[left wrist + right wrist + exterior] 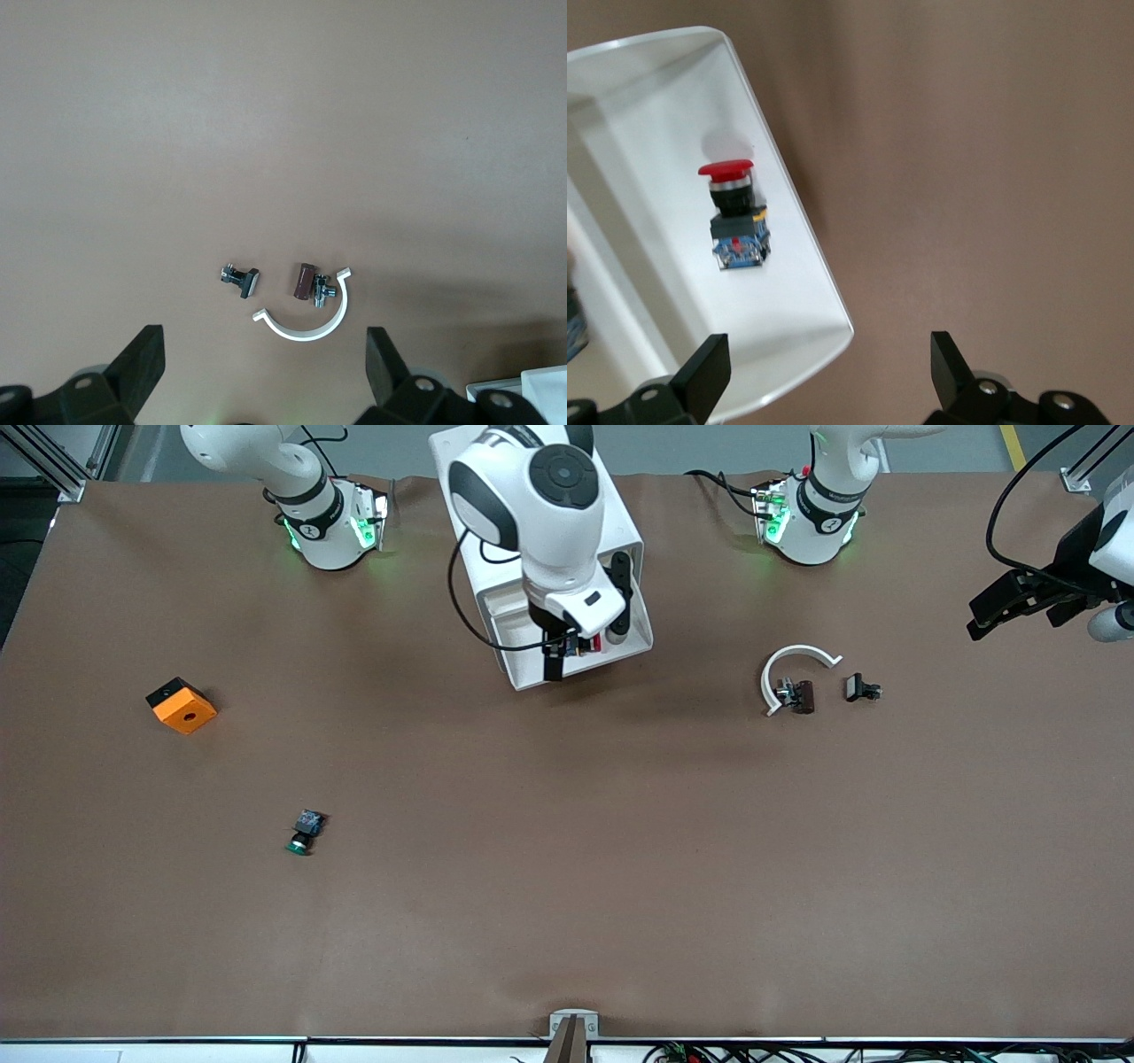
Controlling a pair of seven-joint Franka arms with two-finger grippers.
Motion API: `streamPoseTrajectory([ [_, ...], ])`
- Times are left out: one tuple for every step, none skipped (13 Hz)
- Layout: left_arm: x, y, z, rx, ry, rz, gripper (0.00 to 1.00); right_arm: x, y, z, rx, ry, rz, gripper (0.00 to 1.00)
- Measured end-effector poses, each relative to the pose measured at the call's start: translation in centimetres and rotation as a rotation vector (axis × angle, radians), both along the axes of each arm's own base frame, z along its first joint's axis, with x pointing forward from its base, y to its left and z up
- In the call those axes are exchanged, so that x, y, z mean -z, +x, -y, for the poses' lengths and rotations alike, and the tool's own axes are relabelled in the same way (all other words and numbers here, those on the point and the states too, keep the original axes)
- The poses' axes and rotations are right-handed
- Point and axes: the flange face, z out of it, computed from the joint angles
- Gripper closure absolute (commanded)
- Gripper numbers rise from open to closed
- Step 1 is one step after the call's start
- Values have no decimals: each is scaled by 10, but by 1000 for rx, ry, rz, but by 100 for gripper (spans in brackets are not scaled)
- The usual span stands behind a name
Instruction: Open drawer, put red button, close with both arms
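Observation:
The white cabinet [620,536] stands at the middle of the table near the arms' bases, with one drawer [523,669] pulled out toward the front camera. The red button [733,212] lies on its side in the drawer [788,204], and shows as a red spot in the front view [597,640]. My right gripper [586,631] hangs open and empty over the drawer's front corner [824,372]. My left gripper [1001,607] is open and empty, up in the air at the left arm's end of the table [266,372].
A green-capped button [304,833] and an orange block [182,705] lie toward the right arm's end. A white C-shaped clip [793,669], a brown-and-metal part [797,695] and a small black part [859,688] lie toward the left arm's end.

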Motion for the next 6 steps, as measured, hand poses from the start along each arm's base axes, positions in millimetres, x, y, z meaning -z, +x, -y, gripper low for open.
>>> streamPoseTrajectory([
  [-1,0,1,2,0,1,0,-15,9,11,26,10,-14,0],
  [-1,0,2,6,0,3,0,-30,19,26,56,16,-30,0],
  [-3,0,4,12,0,6,0,-47,31,46,97,25,-49,0],
  [-5,0,6,23,0,10,0,-65,45,73,142,34,-64,0],
  [-7,0,9,37,0,15,0,-84,57,105,190,39,-77,0],
  [-9,-1,12,49,1,18,0,-100,67,138,236,35,-91,0],
])
